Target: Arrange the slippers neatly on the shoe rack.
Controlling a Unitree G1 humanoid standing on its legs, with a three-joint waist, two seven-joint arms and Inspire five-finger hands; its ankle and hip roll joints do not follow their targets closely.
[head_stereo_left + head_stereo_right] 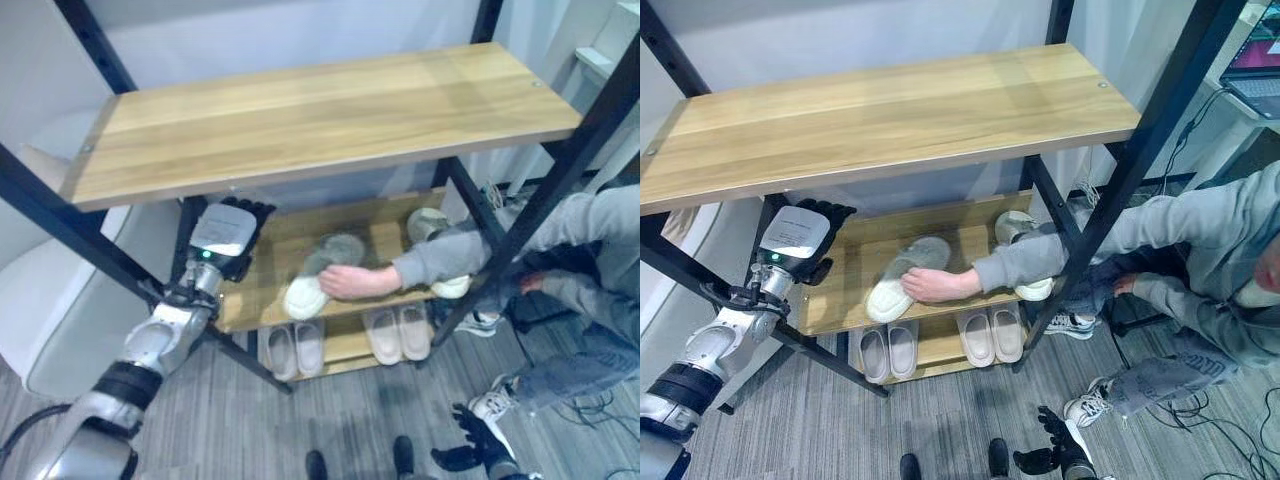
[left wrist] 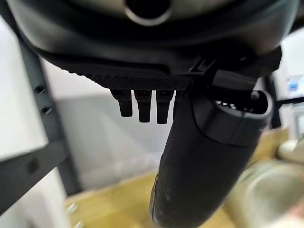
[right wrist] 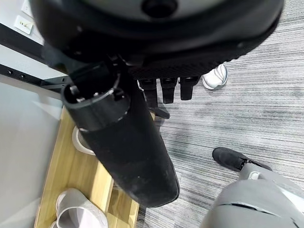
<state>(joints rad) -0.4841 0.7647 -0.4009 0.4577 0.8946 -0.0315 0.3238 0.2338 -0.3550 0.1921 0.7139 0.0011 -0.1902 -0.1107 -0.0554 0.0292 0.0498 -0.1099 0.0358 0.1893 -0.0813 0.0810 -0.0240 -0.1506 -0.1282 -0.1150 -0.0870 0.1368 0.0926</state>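
1. Two slippers lie loose on the middle shelf (image 1: 840,300) of the shoe rack (image 1: 890,110) — a grey slipper (image 1: 902,272) lying slantwise, its pale end toward the front edge, and a pale slipper (image 1: 1012,228) further back by the right post; a person's hand (image 1: 925,287) rests on the grey one.
2. Two more pairs of slippers (image 1: 935,345) sit side by side on the bottom shelf, heels outward, already tidy.
3. Left hand (image 1: 800,245) hovers at the left end of the middle shelf, holding nothing, fingers relaxed and only lightly bent as its wrist view shows; right hand (image 3: 164,88) hangs low over the floor, fingers loosely extended, empty.
4. Judgement on the step: the left hand is placed to reach for the grey slipper, but the person's arm crosses that shelf, so the sensible course is to wait until it is clear, then come in low under the top shelf (image 1: 320,110), take the slipper across its middle and turn it square to the front edge beside its mate.
5. Risk, as I judge it — clipping the black upright or the top board on the way in.
6. Wooden boards on a black metal frame; grey striped carpet (image 1: 940,430) below, a pale wall behind, a laptop (image 1: 1255,70) at the far right
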